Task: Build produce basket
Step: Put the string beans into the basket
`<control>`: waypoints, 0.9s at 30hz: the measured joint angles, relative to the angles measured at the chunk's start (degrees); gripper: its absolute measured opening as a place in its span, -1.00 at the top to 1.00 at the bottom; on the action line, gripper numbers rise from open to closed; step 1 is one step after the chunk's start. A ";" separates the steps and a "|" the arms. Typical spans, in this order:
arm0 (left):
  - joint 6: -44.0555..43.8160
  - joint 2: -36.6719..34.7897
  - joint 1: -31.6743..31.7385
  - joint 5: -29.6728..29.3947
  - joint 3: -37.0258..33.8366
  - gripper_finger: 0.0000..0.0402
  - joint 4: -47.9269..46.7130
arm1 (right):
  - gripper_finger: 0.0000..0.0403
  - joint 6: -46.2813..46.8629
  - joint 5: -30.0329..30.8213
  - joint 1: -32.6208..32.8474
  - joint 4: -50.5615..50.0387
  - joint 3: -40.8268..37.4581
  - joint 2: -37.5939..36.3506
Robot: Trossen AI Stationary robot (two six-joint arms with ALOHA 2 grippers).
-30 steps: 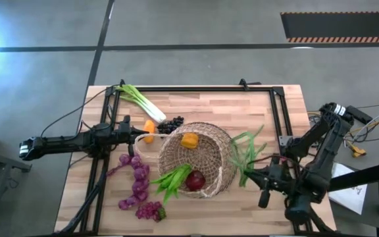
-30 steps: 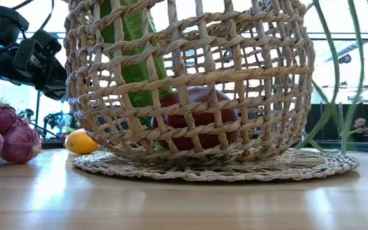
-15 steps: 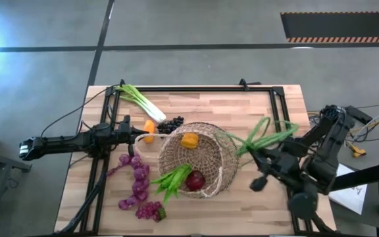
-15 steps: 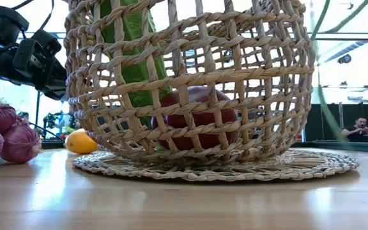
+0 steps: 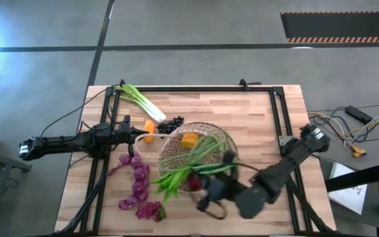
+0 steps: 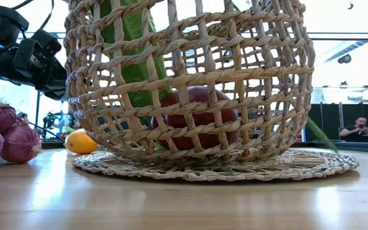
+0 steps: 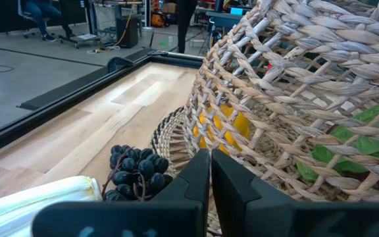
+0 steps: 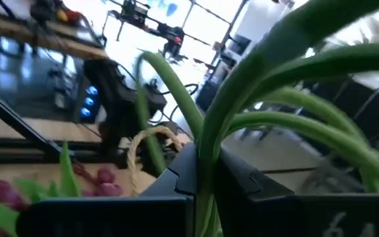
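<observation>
A: Where is the right gripper (image 5: 210, 191) sitting?

B: It is hanging at the near rim of the wicker basket (image 5: 172, 153), fingers pinching the long green leaves (image 5: 193, 153), which are trailing across the basket's mouth.

A: And the left gripper (image 5: 139, 136)?

B: Its fingers are pressed together, holding nothing, just beside the basket wall, near the dark grapes (image 5: 170, 124) and an orange piece (image 5: 149, 126).

A: What is lying inside?

B: A red apple (image 6: 197, 118) and another orange piece (image 5: 189, 140).

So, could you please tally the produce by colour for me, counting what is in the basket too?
Green: 3, leek, leafy piece in the basket, long leaves in the right gripper
Orange: 2, piece inside, piece outside
Red: 1, apple
Dark: 1, grapes
Purple or pink-red: 2, purple bunch, pink-red bunch
Total: 9
</observation>
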 joint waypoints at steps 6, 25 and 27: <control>-0.01 0.00 0.00 -0.02 0.00 1.00 0.02 | 0.91 -2.98 -0.01 -4.13 -10.93 10.14 8.96; 0.00 0.00 0.00 0.01 0.00 1.00 -0.02 | 0.88 27.11 -28.59 -16.28 -41.98 17.61 21.91; -0.01 0.00 0.00 -0.01 0.00 1.00 0.02 | 0.85 29.26 -31.39 -16.68 -43.39 17.61 22.61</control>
